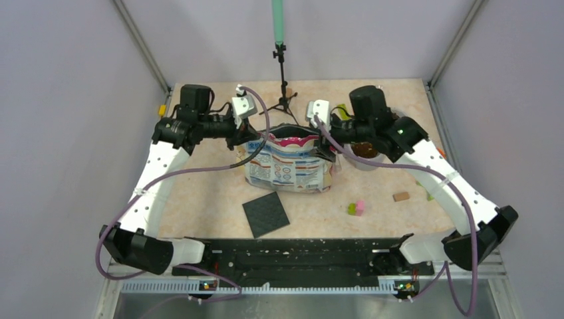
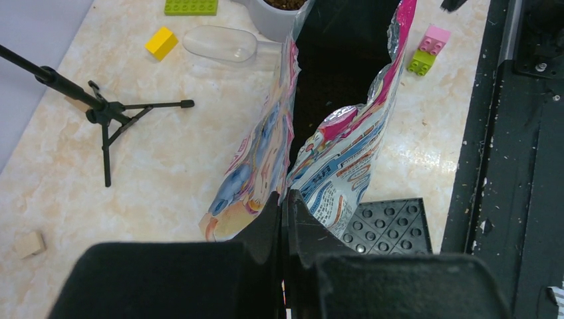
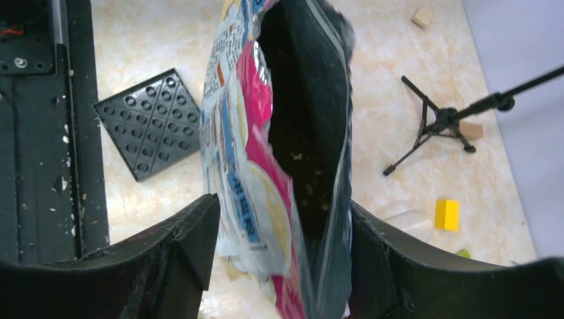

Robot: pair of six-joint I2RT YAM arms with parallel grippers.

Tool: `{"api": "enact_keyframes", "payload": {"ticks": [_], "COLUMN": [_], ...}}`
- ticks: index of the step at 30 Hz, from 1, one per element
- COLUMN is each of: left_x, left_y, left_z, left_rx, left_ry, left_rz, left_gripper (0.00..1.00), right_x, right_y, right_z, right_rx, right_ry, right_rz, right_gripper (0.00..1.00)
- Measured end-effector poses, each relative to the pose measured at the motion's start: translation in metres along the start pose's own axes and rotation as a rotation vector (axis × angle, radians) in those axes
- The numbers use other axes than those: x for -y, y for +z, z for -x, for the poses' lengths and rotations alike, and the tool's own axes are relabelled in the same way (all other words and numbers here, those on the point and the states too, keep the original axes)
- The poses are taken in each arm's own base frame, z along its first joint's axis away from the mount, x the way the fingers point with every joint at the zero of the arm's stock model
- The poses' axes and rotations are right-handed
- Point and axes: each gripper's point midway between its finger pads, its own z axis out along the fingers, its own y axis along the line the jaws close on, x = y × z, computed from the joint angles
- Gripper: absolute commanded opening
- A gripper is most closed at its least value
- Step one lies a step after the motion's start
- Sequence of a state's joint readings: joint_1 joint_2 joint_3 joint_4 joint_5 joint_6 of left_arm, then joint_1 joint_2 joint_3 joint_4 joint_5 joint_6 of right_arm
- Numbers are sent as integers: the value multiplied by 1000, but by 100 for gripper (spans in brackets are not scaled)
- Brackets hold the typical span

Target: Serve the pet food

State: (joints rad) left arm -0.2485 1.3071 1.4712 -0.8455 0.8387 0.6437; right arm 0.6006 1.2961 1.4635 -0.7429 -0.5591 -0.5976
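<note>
Left fingers (image 2: 266, 229): pressed together, pinching the near end of the bag's rim. The left gripper (image 2: 284, 203) holds that end upright.

Right fingers (image 3: 189, 242): standing apart, one on each side of the bag's other end. The right gripper (image 3: 284, 207) straddles the rim with no visible pinch; whether the pads brush the foil cannot be told.

Bag (image 1: 289, 166): glossy pink-and-blue print, standing mid-table between the two grippers. Mouth gaping, interior dark, only a few pale specks visible inside.

Pet food (image 1: 364, 151): brown heap in the white bowl (image 2: 269, 23), just beside the bag on the right arm's side and partly under that arm. More probably lies deep in the bag, unseen.

Clear scoop (image 2: 223, 43): lying on the table just beside the bowl, not held.

Sundries: black studded plate (image 1: 266, 214), pink-and-green blocks (image 1: 357, 208), yellow block (image 2: 161, 42), tripod (image 2: 100, 109).

Step in hand, as judged: steadying the bag with its mouth open for scooping.

Handling note: the left pinch should grip only the rim seam, and firmly, since the bag may slump with nothing gripping its far end. If the right arm goes for the scoop, it should lift clear without dragging the foil.
</note>
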Motion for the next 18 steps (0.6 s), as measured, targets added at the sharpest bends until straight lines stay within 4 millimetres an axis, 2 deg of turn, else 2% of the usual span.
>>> {"api": "enact_keyframes", "payload": {"ticks": [2,5,6,7,10,13,16,18], "left_x": [2,6,7,7,7,5,4,3], "left_y": [-1,-3,-3,-3,-3,-4,-4,-6], "left_z": [-1,-2,-2,-2,-4,-4,-5,-4], "left_rx": [1,4,5,6,11,16,21,26], "left_ry": [-13,-25,-28,-32,-29,-20,-3,19], "left_rz": [-1,2,3,6,15,30,45,55], "left_gripper": [0,0,0,0,0,0,35,52], "right_x": [-2,5,6,9,9,4,5,5], "right_y": [10,26,27,32,38,39,38,36], "right_z": [4,11,12,12,12,8,8,9], "right_rx": [-16,-42,-44,-58,-72,-89,-90,-88], "right_ry": [-34,-76,-79,-93,-119,-117,-118,-119], "right_rz": [18,13,11,6,13,27,21,18], "right_gripper": [70,69,64,53,1,0,0,0]}}
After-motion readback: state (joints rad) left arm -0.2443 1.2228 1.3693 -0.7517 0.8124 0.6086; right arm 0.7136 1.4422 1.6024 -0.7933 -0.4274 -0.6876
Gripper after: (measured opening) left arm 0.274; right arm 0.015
